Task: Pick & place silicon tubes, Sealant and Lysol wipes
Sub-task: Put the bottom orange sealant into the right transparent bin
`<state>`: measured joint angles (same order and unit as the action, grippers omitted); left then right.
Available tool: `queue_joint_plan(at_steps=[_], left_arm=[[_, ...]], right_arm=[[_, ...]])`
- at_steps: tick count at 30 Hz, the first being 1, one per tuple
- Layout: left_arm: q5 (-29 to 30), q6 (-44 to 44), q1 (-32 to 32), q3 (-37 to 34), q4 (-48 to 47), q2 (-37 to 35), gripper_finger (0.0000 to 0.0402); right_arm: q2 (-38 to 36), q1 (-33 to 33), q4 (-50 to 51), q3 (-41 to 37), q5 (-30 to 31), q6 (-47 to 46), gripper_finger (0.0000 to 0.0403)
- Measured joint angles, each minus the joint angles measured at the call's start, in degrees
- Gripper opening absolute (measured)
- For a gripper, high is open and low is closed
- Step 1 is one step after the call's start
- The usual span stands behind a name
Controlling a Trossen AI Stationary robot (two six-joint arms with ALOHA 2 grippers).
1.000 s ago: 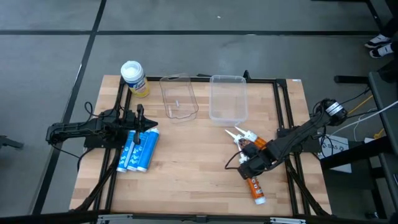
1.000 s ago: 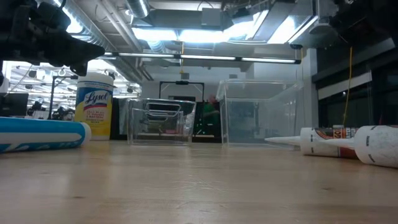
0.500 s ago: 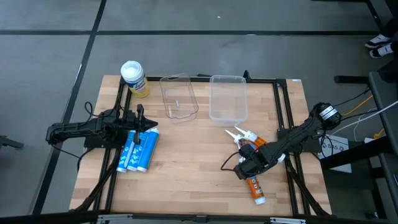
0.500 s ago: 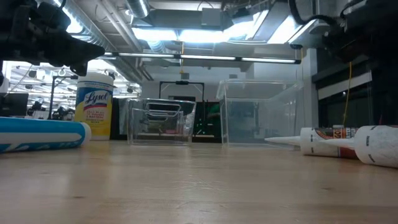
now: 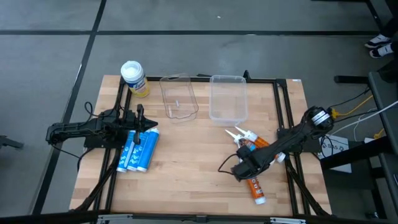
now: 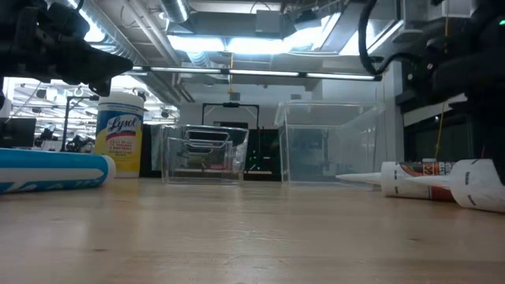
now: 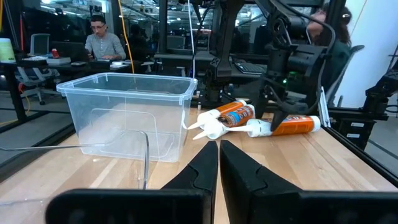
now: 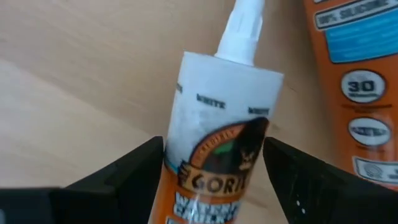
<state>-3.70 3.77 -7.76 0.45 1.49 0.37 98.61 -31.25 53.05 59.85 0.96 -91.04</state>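
Observation:
Several orange-and-white sealant tubes lie on their sides at the table's right: two (image 5: 247,135) near the bins and one (image 5: 255,186) nearer the front. My right gripper (image 5: 244,167) points down over that nearer tube (image 8: 214,146), open, one finger on each side of its nozzle end; I cannot see any touch. The yellow Lysol wipes canister (image 5: 133,78) stands at the far left corner. Blue silicon tubes (image 5: 138,149) lie side by side at the left. My left gripper (image 7: 219,155) waits level above them, shut.
Two clear plastic bins (image 5: 179,96) (image 5: 228,98) stand side by side at the table's far middle. A black frame rail (image 5: 286,124) runs along the right side by the right arm. Bare wood lies between the blue tubes and the sealant tubes.
My right gripper has sunk toward the nearer sealant tube and drifted a little toward the table's left. The tubes, canister and bins lie as before.

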Motion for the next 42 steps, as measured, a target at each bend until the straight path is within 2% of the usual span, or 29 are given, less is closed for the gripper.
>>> queue_joint_plan(at_steps=[8, 11, 17, 28, 33, 42], left_arm=[[0.0, 0.0, 0.0, 0.0, 0.0, 0.0, 0.0012], [0.0, 0.0, 0.0, 0.0, 0.0, 0.0, 0.0014], [0.0, 0.0, 0.0, 0.0, 0.0, 0.0, 0.0012], [0.0, 0.0, 0.0, 0.0, 0.0, 0.0, 0.0015], [0.0, 0.0, 0.0, 0.0, 0.0, 0.0, 0.0011], [0.0, 0.0, 0.0, 0.0, 0.0, 0.0, 0.0014]], right_arm=[[0.7, 1.7, -8.4, -4.3, -0.5, -0.2, 0.0277], [0.7, 2.3, -8.5, -4.8, -0.6, -0.2, 0.0270], [0.6, 2.6, -8.5, -4.8, -0.6, -0.1, 0.0224], [-1.6, 2.6, -8.4, -1.4, -0.7, 0.0, 0.0224], [-5.4, 2.9, -4.7, 2.4, 4.3, 0.1, 0.0225], [-10.8, 7.0, 12.2, 13.8, 18.4, 1.1, 0.0225]])
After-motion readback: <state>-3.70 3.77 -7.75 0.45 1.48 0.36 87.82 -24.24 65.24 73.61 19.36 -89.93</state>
